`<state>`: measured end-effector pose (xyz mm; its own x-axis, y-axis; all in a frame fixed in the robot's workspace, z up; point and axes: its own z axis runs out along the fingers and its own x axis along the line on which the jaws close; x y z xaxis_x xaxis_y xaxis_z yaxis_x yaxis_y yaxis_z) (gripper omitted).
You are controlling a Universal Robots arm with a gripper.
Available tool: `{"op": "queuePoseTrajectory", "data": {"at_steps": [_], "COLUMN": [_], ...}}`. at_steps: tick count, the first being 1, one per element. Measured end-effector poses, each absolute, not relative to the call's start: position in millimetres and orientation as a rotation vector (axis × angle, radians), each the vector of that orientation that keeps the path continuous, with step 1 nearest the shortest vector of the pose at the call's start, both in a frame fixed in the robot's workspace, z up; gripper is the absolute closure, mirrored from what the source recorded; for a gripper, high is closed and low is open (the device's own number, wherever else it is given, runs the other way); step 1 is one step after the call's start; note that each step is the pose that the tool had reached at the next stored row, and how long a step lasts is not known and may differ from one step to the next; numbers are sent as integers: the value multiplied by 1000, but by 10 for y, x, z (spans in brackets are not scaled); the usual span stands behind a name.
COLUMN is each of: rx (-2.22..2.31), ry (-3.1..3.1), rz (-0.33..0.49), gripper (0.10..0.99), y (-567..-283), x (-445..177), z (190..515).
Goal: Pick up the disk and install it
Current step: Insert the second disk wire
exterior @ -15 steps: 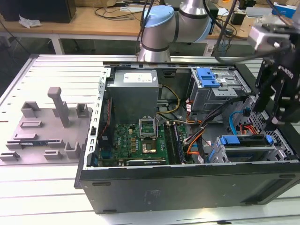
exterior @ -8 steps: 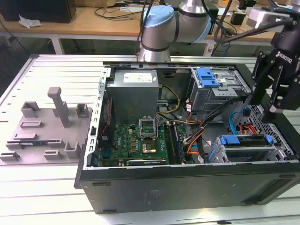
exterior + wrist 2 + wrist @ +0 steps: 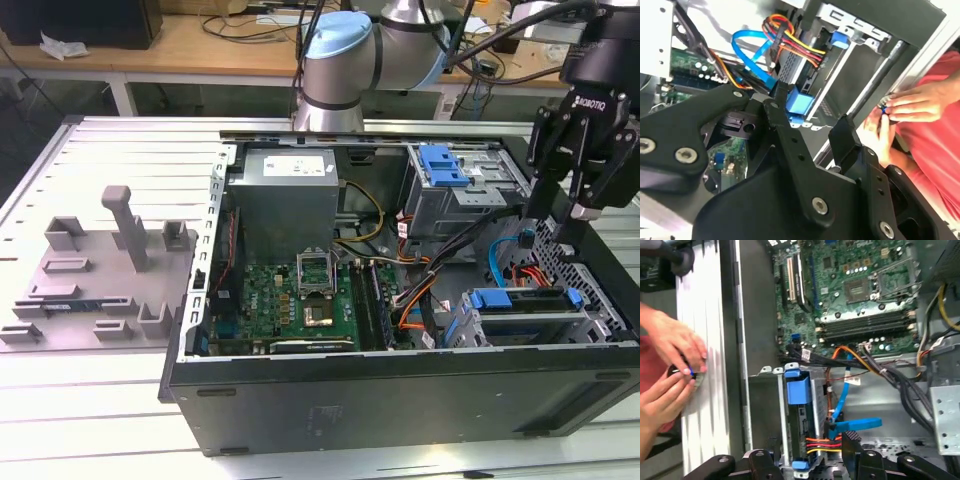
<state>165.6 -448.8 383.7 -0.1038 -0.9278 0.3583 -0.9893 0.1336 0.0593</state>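
From the exterior view, my pincer hangs over the open case at its 3 o'clock edge, empty, with its black fingers parted wide. The disk sits in the lower drive bay at about 4 o'clock in the case, its blue bracket facing up and orange and blue cables just beside it. The case rests on the slatted worktop.

In the second wrist view, the two fingers stand apart with nothing between them, and the bracket's blue end shows past them, with the red-and-yellow power leads near it. A person's hands work at something small at 3 o'clock, outside the case.

In the first wrist view, the disk lies in its cage at 6 o'clock, the motherboard at 12.

I judge the disk to be rigid, fairly dense and shock-sensitive, with slick metal faces. The plastic bracket will flex, so I would grip across the long metal edges, clear of the connector end.
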Motion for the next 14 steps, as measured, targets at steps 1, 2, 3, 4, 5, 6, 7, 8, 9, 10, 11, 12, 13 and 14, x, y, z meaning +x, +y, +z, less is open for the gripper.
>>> {"op": "queuePoseTrajectory", "data": {"at_steps": [1,2,3,4,5,6,7,8,9,10,11,12,13,14], "rx": [1863,1863,1861,1852,1847,1842,1837,1833,1826,1823,1823,1822,1822,1822], "ry": [-2113,-2118,-2124,-2121,-2117,-2113,-2108,-2104,-2097,-2094,-2093,-2093,-2093,-2091], "rz": [290,299,310,320,328,337,346,353,366,371,372,372,371,368], "gripper": [482,482,482,482,482,482,482,482,482,482,482,482,494,565], "y": [-4482,-4476,-4471,-4471,-4471,-4468,-4450,-4435,-4396,-4342,-4300,-4274,-4266,-4265], "x": [1655,1654,1648,1625,1612,1600,1590,1582,1572,1571,1570,1570,1570,1571], "z": [3836,3835,3829,3821,3815,3811,3800,3790,3771,3748,3724,3701,3684,3655]}}
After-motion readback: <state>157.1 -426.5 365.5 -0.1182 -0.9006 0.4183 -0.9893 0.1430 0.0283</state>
